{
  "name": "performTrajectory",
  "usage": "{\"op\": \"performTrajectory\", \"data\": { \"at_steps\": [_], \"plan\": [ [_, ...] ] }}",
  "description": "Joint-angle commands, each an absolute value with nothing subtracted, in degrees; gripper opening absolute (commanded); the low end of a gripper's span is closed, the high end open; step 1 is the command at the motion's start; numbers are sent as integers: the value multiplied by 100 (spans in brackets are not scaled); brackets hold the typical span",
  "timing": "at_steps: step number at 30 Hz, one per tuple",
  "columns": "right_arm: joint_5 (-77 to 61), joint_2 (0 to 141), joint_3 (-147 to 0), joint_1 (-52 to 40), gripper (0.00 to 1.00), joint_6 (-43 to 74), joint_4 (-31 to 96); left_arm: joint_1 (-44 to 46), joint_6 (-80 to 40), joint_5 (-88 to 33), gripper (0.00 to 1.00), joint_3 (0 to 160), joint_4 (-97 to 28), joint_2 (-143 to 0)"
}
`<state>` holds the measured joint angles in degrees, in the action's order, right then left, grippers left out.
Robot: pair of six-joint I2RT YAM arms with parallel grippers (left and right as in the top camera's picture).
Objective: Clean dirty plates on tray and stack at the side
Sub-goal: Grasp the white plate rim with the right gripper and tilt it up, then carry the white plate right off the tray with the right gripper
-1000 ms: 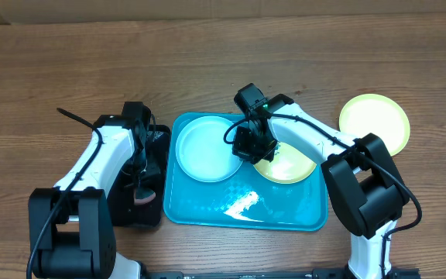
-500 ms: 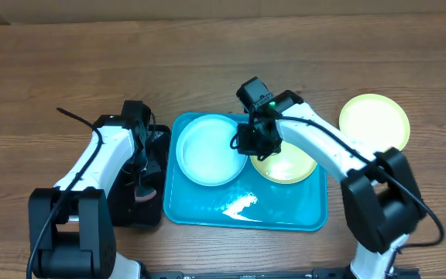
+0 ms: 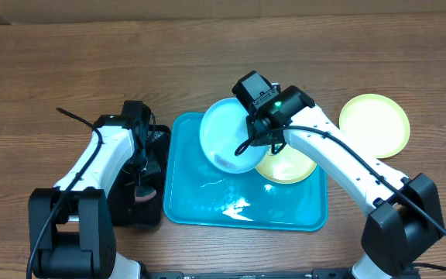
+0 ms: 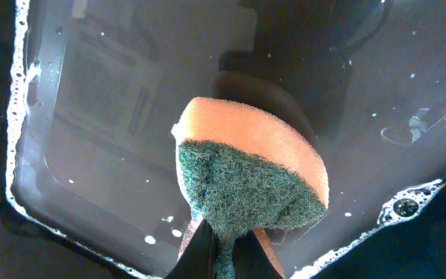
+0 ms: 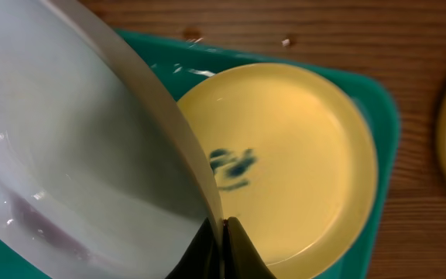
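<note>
My right gripper (image 3: pixel 252 144) (image 5: pixel 221 232) is shut on the rim of the light blue plate (image 3: pixel 227 136) (image 5: pixel 76 155) and holds it tilted up above the cyan tray (image 3: pixel 200 205). A yellow-green plate (image 3: pixel 289 167) (image 5: pixel 300 163) with a dark scribble lies flat in the tray's right part. Another yellow-green plate (image 3: pixel 375 122) lies on the table to the right. My left gripper (image 3: pixel 141 180) (image 4: pixel 223 252) is shut on an orange sponge with a green scouring side (image 4: pixel 246 178), held down in the black tray (image 3: pixel 122 205).
The black tray (image 4: pixel 91 116) holds soapy water with bubbles along its rim. A white glare of light and water streaks lie in the cyan tray. The wooden table (image 3: pixel 68 70) surrounds everything.
My right gripper has lifted the light blue plate off the cyan tray and tilted it up, moving right and back. The left arm has not moved.
</note>
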<state>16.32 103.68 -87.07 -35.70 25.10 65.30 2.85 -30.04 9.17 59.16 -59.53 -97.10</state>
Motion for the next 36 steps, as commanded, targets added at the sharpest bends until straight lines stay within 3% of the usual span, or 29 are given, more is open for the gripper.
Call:
{"op": "performTrajectory", "data": {
  "at_steps": [1,5,8,13,20,36],
  "plan": [
    [2744,10075,-9004,-3573,4,2587,6532,259,-2954,882,4,5896,-5948,-9736],
    [2729,10049,-9118,-3583,4,2377,6547,259,-2880,788,4,5896,-5946,-9736],
    [1968,10033,-9159,-3594,4,2399,6482,259,-2869,786,4,5896,-5946,-9736],
    [1210,10033,-9157,-3594,4,3033,6499,259,-2871,786,4,5896,-5946,-9736],
    [1706,10018,-9159,-3763,4,1874,6490,259,-2827,786,4,5898,-5907,-9736],
    [4737,9974,-9159,-5100,4,1625,6938,259,-2825,744,4,5896,-5863,-9736]
  ]
}}
